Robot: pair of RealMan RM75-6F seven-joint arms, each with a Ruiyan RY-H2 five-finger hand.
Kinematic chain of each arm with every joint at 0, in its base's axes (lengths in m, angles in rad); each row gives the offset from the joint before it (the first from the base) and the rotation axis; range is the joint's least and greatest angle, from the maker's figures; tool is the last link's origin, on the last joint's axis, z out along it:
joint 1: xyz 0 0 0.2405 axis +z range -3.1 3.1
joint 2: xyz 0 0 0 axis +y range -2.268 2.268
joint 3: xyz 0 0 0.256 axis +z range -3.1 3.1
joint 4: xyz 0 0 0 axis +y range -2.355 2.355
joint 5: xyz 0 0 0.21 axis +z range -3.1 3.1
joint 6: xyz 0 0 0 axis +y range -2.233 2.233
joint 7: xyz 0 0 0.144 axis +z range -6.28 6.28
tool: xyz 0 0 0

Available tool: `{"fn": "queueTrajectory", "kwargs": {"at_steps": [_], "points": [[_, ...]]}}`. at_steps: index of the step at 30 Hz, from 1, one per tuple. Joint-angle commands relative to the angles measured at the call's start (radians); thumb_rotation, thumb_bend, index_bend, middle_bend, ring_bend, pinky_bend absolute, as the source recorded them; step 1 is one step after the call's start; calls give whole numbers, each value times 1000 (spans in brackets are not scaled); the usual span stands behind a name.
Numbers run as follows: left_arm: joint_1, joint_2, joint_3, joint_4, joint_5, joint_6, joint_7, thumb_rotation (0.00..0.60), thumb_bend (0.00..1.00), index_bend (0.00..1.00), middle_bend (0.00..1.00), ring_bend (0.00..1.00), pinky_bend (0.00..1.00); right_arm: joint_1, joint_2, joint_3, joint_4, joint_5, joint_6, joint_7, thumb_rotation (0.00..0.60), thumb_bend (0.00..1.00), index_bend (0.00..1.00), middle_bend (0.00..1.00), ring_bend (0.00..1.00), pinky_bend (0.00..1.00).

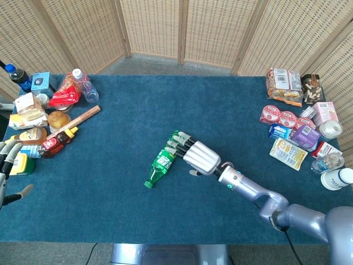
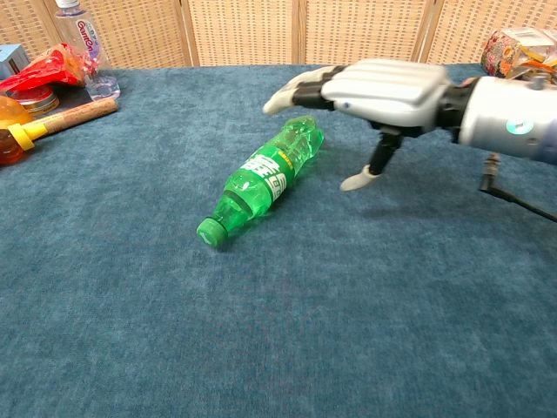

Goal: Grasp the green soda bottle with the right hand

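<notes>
The green soda bottle (image 1: 163,160) (image 2: 264,177) lies on its side in the middle of the blue table, cap toward the front left. My right hand (image 1: 196,156) (image 2: 374,91) hovers palm down over the bottle's base end, fingers close together, thumb hanging down beside it. It holds nothing, and in the chest view it sits above the bottle without touching. My left hand (image 1: 7,160) shows only partly at the left edge of the head view, fingers apart and empty.
Snacks, bottles and jars crowd the left edge, among them a honey bottle (image 1: 58,139) and a water bottle (image 1: 84,85). Packets, tubs and bottles (image 1: 300,132) fill the right edge. Wicker screens stand behind the table.
</notes>
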Motion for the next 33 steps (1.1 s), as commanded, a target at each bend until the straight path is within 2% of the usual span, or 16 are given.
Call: {"fn": "queueTrajectory", "kwargs": {"at_steps": [1, 9, 14, 15, 17, 19, 23, 25, 28, 31, 33], "points": [[0, -2, -1, 2, -3, -3, -3, 600, 18, 0, 0, 0, 233, 47, -28, -5, 29, 10, -44, -5, 600, 152, 83, 56, 0, 0], [-1, -4, -5, 9, -8, -10, -8, 600, 19, 0, 0, 0, 234, 150, -103, -8, 115, 43, -137, -20, 600, 148, 66, 55, 0, 0], [2, 0, -9, 10, -9, -4, -19, 600, 18, 0, 0, 0, 235, 187, -121, -31, 150, 45, -162, -51, 600, 153, 70, 56, 0, 0], [2, 1, -9, 10, -9, -4, -21, 600, 17, 0, 0, 0, 234, 191, -123, -35, 154, 47, -168, -57, 600, 155, 90, 65, 0, 0], [2, 2, -10, 10, -8, -3, -24, 600, 18, 0, 0, 0, 234, 199, -124, -42, 156, 56, -177, -59, 600, 135, 201, 125, 0, 0], [2, 2, -11, 9, -5, -1, -26, 600, 18, 0, 0, 0, 235, 207, -122, -52, 158, 58, -185, -66, 600, 82, 346, 240, 0, 0], [2, 1, -11, 6, 0, -1, -27, 600, 19, 0, 0, 0, 239, 217, -116, -70, 145, 67, -197, -68, 600, 67, 429, 403, 27, 4], [2, 2, -11, 4, 2, 1, -28, 600, 17, 0, 0, 0, 242, 220, -108, -74, 131, 74, -198, -73, 600, 80, 463, 495, 105, 82], [3, 2, -14, 2, 4, 7, -30, 600, 19, 0, 0, 0, 250, 217, -87, -73, 97, 90, -193, -85, 600, 102, 489, 632, 204, 270], [3, 2, -15, 0, 8, 8, -34, 600, 18, 0, 0, 0, 257, 211, -54, -66, 50, 118, -198, -105, 600, 120, 494, 691, 246, 391], [2, 1, -14, 0, 11, 7, -33, 600, 17, 0, 0, 0, 260, 206, -33, -60, 21, 136, -198, -126, 600, 130, 494, 699, 251, 408]]}}
